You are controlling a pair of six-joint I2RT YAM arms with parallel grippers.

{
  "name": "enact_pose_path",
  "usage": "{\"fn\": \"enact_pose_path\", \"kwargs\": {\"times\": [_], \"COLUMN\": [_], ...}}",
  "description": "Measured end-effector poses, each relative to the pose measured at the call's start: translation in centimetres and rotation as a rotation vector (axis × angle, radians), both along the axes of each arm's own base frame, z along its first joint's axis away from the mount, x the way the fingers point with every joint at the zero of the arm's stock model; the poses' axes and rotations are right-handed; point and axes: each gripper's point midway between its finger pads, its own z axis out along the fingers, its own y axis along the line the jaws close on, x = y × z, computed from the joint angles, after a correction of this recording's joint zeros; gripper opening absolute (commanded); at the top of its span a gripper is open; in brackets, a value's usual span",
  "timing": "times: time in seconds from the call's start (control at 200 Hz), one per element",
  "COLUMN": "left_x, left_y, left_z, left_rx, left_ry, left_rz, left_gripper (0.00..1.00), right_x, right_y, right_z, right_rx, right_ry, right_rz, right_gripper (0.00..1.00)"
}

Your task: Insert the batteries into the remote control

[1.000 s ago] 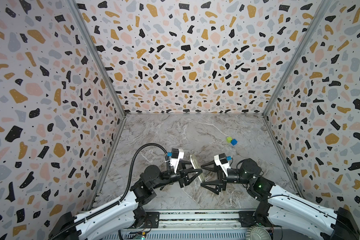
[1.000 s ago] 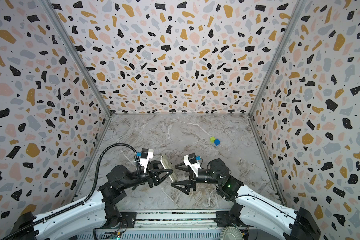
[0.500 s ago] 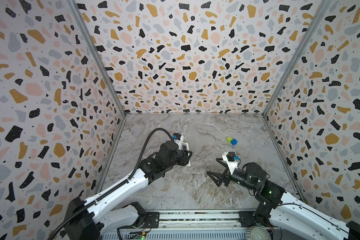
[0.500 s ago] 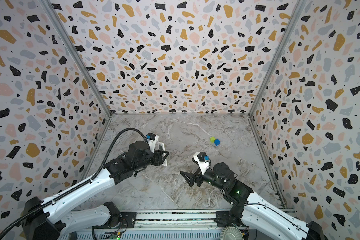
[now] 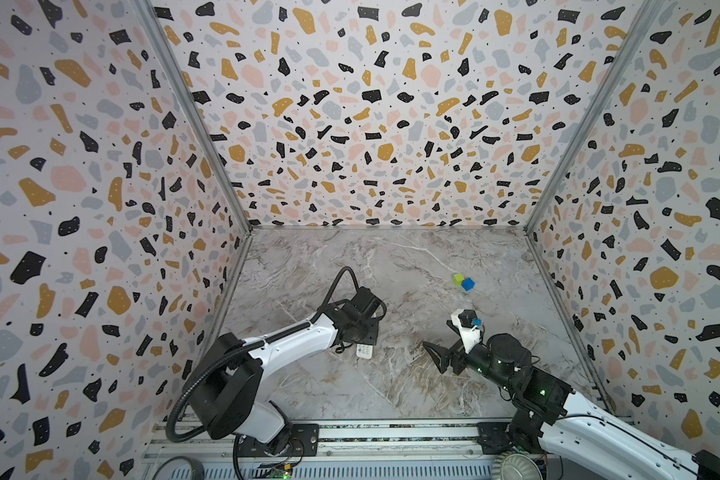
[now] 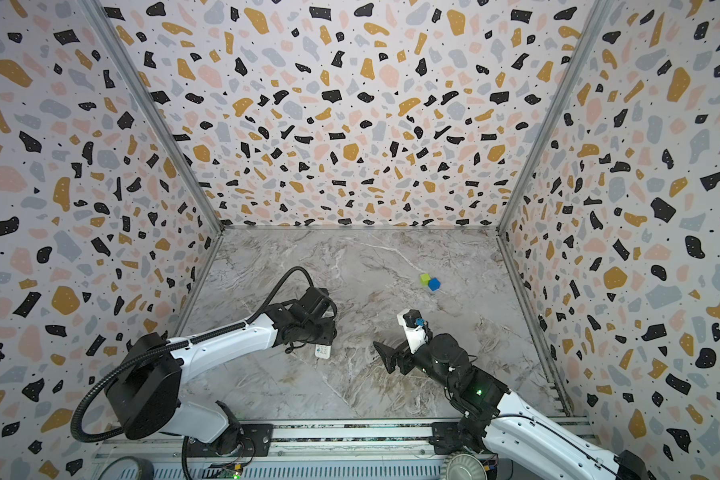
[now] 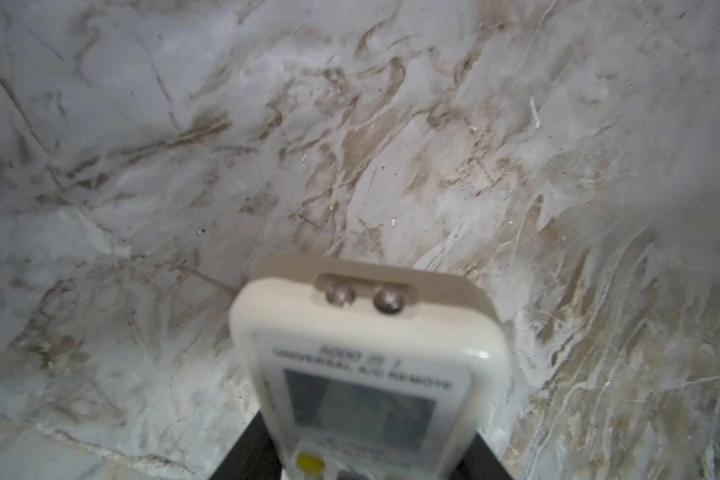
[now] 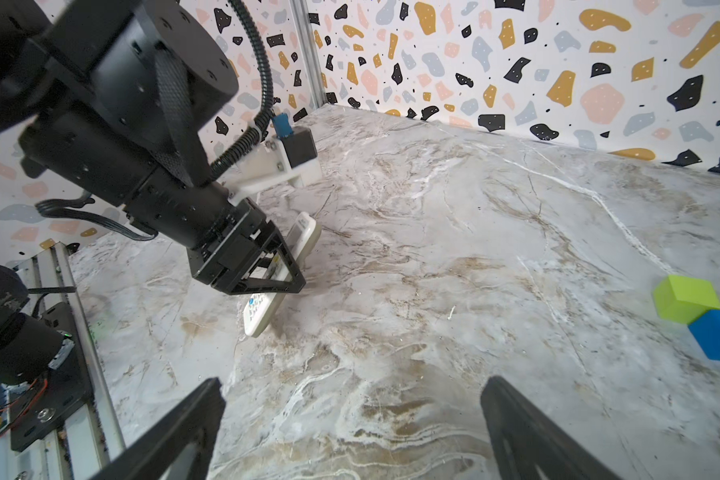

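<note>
White remote control (image 8: pixel 262 309) is clamped across its width in the left claw (image 8: pixel 285 266), buttons up, long axis sloping w/ the button end down at the marble counter (image 8: pixel 474 249) (touching or not, can't tell). Right claw (image 8: pixel 352 382) gapes wide and empty, well apart to the remote's right. Batteries show in no view, so which arm is nearer them can't be judged.

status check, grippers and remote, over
Left gripper shut on remote control, low over table. Right gripper open, empty. No batteries in view. Green cube and blue cube well clear.
</note>
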Motion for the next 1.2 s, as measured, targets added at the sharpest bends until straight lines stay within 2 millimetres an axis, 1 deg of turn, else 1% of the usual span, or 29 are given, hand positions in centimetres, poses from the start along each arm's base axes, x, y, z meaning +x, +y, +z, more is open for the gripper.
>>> {"fn": "enact_pose_path", "kwargs": {"times": [0.12, 0.295, 0.425, 0.686, 0.721, 0.761, 0.891, 0.971, 1.006, 1.106, 1.176, 1.201], "left_x": [-0.1, -0.2, 0.1, 0.6, 0.7, 0.9, 1.5, 1.9, 2.0, 2.6, 3.1, 3.4], "left_y": [0.2, 0.2, 0.1, 0.0, 0.0, 0.0, 0.2, 0.4, 0.5, 1.0, 1.5, 1.8], "left_z": [-1.3, -2.4, -2.8, -3.2, -3.2, -3.1, -2.9, -2.7, -2.6, -1.4, 0.2, 1.1], "left_rx": [0.025, 0.042, 0.044, 0.039, 0.036, 0.032, 0.019, 0.012, 0.007, -0.012, -0.039, -0.053], "left_ry": [0.032, 0.055, 0.054, 0.048, 0.045, 0.041, 0.031, 0.025, 0.022, -0.002, -0.038, -0.06], "left_rz": [0.01, 0.02, 0.027, 0.037, 0.039, 0.043, 0.06, 0.074, 0.079, 0.095, 0.107, 0.116], "left_gripper": [0.25, 0.31, 0.39, 0.51, 0.53, 0.58, 0.85, 0.97, 1.0, 0.99, 1.0, 1.0], "right_x": [0.0, -0.1, -0.1, 0.1, 0.2, 0.2, 0.4, 0.5, 0.6, 0.8, 1.0, 1.2], "right_y": [-0.2, -0.6, -0.6, -0.7, -0.7, -0.8, -0.8, -0.9, -1.0, -1.3, -1.5, -1.7], "right_z": [-0.2, -0.3, -0.2, -0.6, -0.6, -0.7, -0.9, -1.1, -1.1, -1.1, -1.1, -1.0], "right_rx": [0.001, 0.009, 0.013, 0.003, 0.0, -0.004, -0.012, -0.018, -0.021, -0.032, -0.04, -0.044], "right_ry": [-0.002, -0.001, -0.002, 0.004, 0.006, 0.008, 0.01, 0.012, 0.011, 0.009, 0.005, 0.001], "right_rz": [-0.008, -0.018, -0.022, -0.035, -0.037, -0.042, -0.052, -0.06, -0.065, -0.082, -0.101, -0.112], "right_gripper": [0.99, 0.99, 0.99, 0.99, 0.99, 0.99, 0.99, 0.99, 0.99, 0.99, 0.99, 0.99]}}
